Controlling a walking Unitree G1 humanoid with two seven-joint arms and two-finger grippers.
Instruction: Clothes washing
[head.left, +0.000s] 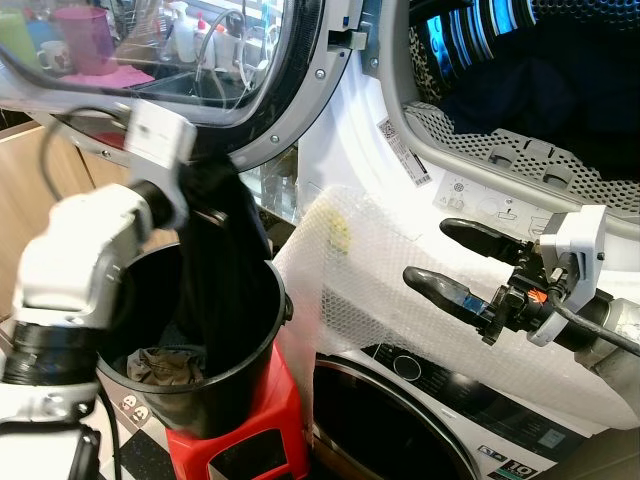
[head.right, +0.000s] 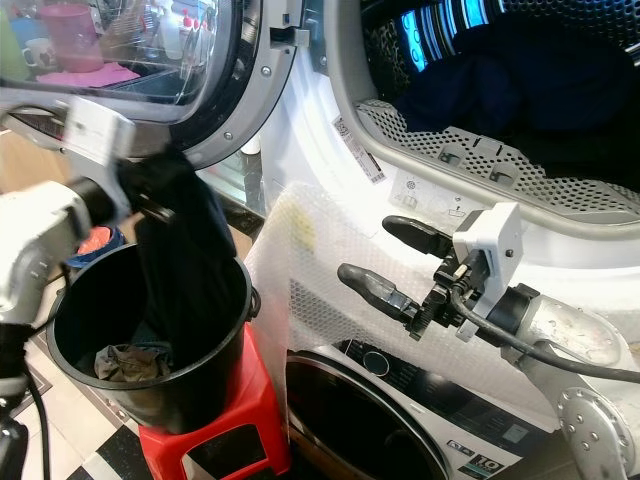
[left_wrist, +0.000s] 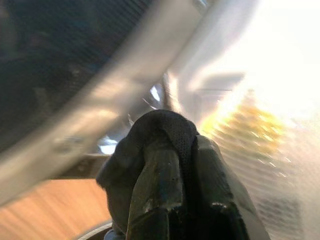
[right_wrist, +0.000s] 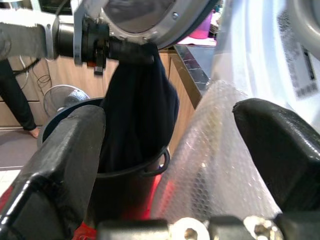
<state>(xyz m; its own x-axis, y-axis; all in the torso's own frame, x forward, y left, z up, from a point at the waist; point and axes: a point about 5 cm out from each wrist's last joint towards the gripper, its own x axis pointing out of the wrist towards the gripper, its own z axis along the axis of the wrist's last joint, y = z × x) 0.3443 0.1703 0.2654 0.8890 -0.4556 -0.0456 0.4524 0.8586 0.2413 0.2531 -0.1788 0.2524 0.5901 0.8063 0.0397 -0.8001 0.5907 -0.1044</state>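
Observation:
My left gripper (head.left: 205, 180) is shut on a dark navy garment (head.left: 225, 270), holding it up over a black bucket (head.left: 215, 385) so the cloth hangs down into it. In the left wrist view the fingers (left_wrist: 165, 190) pinch the dark fabric (left_wrist: 160, 130). A crumpled grey-brown piece of clothing (head.left: 165, 365) lies at the bucket's bottom. My right gripper (head.left: 445, 255) is open and empty, hovering in front of the open upper drum (head.left: 520, 90), which holds dark laundry (head.right: 520, 90). The right wrist view shows the hanging garment (right_wrist: 140, 110) and the bucket (right_wrist: 130, 175).
The bucket stands on a red stool (head.left: 260, 440). The round glass door (head.left: 170, 70) is swung open above my left arm. Bubble wrap (head.left: 370, 290) covers the machine's front, with a lower washer (head.left: 440, 410) beneath. A fan (right_wrist: 62, 100) and a person's leg (right_wrist: 15, 100) are behind.

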